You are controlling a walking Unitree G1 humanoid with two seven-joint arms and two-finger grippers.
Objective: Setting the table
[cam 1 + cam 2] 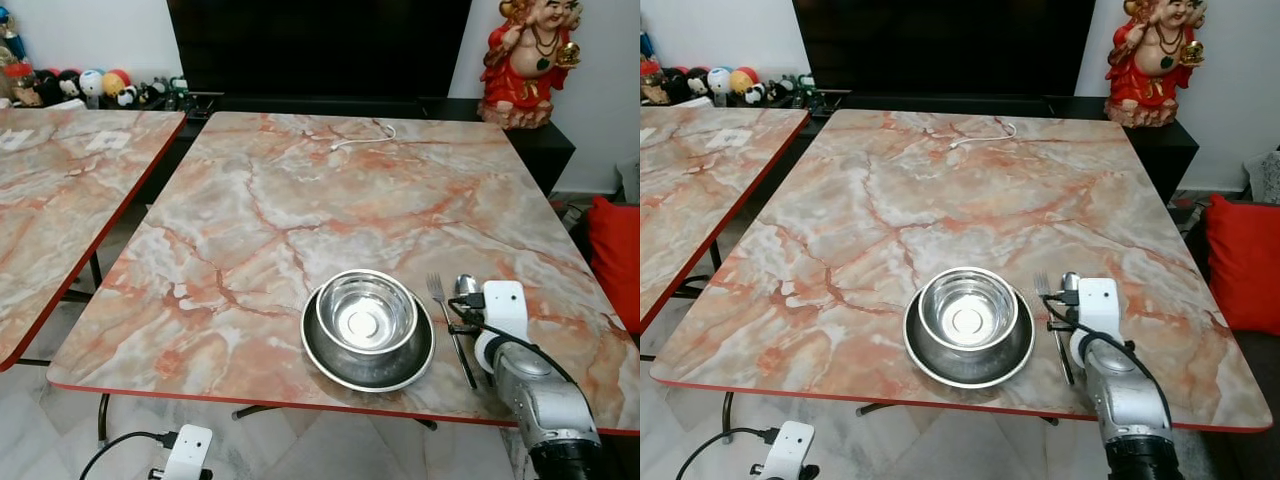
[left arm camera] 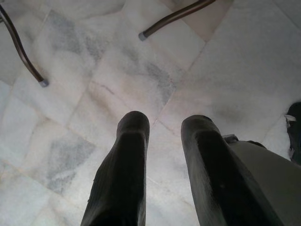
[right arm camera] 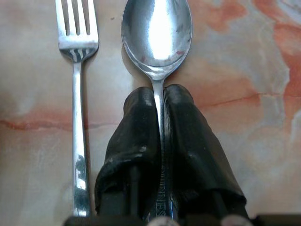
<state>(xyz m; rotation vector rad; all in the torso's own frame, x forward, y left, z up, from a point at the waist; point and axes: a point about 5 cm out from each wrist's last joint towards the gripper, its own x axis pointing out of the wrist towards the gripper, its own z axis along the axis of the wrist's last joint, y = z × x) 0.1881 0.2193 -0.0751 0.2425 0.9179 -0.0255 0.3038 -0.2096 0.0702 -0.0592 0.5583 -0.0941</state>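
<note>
Black fingers around steel spoon

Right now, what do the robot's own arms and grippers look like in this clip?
The right arm is a silver metal cylinder ending in a white boxy wrist block, with thin black cables looped beside it. The right gripper has two long, matte black, rounded fingers. The left gripper has the same black fingers, and a white block with a black cable.
</note>
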